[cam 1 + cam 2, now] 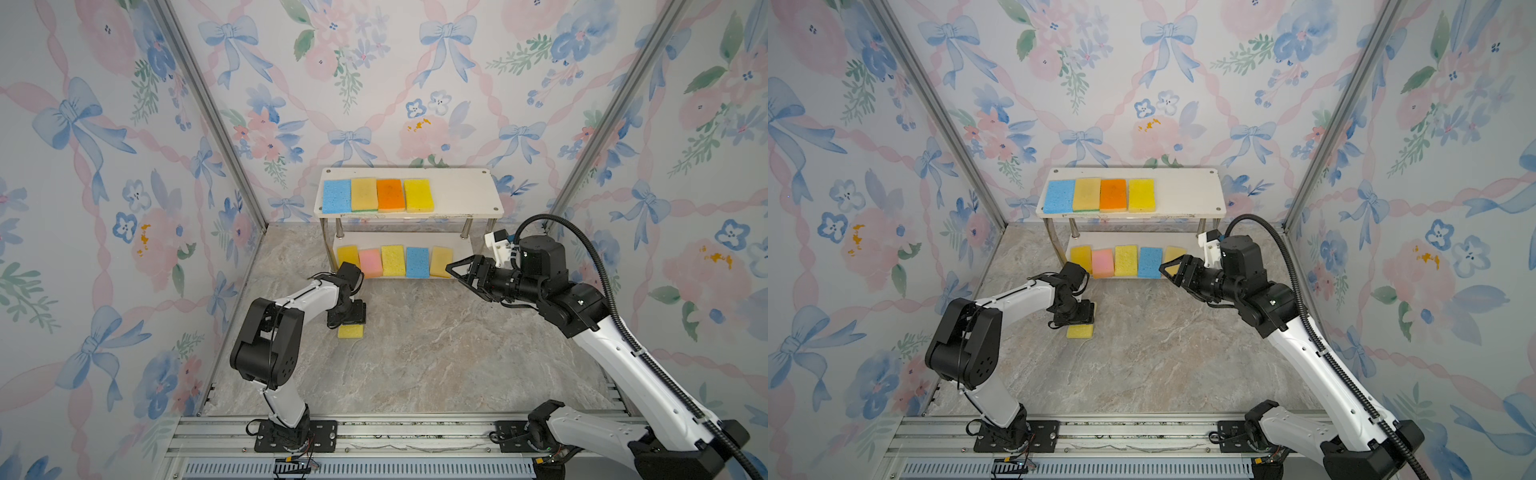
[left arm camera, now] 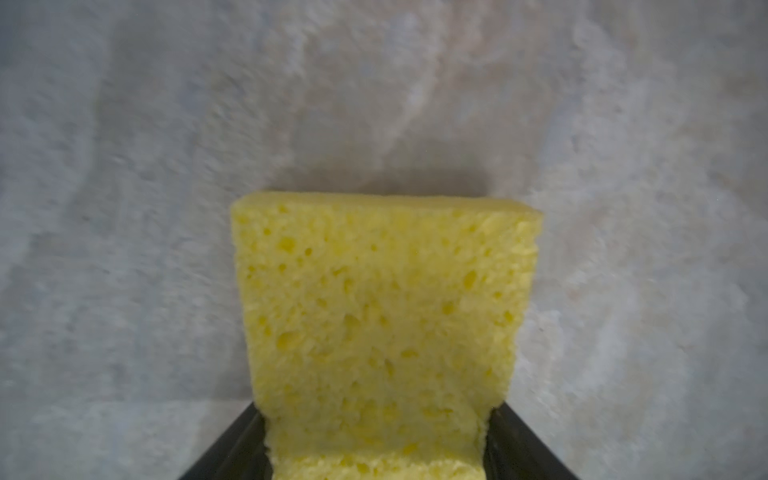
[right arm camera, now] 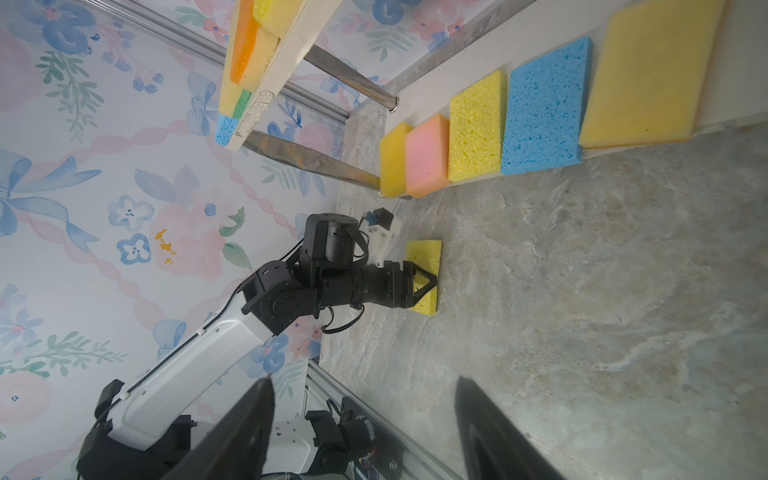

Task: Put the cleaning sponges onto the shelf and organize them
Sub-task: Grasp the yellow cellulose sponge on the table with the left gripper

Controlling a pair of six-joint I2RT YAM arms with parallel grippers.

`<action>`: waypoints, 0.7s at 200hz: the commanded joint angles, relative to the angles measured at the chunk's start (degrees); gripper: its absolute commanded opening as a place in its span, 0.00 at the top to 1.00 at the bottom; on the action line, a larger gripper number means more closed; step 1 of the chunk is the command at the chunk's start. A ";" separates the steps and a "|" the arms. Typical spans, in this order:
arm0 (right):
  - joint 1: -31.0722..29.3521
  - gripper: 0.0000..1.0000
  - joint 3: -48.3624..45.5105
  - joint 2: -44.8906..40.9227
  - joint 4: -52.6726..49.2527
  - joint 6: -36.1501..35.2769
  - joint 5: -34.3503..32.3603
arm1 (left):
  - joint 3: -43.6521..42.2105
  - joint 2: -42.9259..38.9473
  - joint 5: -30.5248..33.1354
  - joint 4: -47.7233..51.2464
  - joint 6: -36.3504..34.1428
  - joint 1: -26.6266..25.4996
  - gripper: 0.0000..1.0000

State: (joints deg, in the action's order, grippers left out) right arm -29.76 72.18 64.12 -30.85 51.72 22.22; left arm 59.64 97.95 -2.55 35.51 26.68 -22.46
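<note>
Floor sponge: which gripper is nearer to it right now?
Left. The left gripper has its fingers either side of the sponge; the right gripper hangs open and empty by the shelf, well away.

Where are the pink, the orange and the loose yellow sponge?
pink sponge (image 1: 370,262): in a top view, face centre.
orange sponge (image 1: 390,194): in a top view, face centre.
loose yellow sponge (image 1: 351,331): in a top view, uncovered near end.

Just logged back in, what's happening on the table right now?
The left pincer straddles the last loose yellow sponge, which lies flat on the table, jaws against its two sides. The right pincer hangs open and empty by the shelf, near its lower tier. Nine sponges are already shelved: four on top, five below.
</note>
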 commanded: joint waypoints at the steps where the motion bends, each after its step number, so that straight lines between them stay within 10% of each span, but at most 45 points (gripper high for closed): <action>1: -0.73 0.28 -1.17 -0.75 1.26 0.52 -0.15 | -1.89 -2.56 -3.74 -1.11 8.19 -6.08 0.26; 62: -1.56 0.28 -2.70 -0.99 1.54 -0.13 -0.24 | 0.45 0.22 -3.01 -3.94 17.39 -17.62 0.13; 140: -1.15 0.28 -1.44 -1.20 -2.71 -3.94 -0.65 | 1.05 -3.94 -9.21 -4.04 8.00 -12.52 0.08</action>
State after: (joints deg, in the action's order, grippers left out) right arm -30.59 70.13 63.70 -31.35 49.91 22.20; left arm 61.19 96.90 -8.91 31.18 40.47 -37.47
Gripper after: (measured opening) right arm 0.719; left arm 0.947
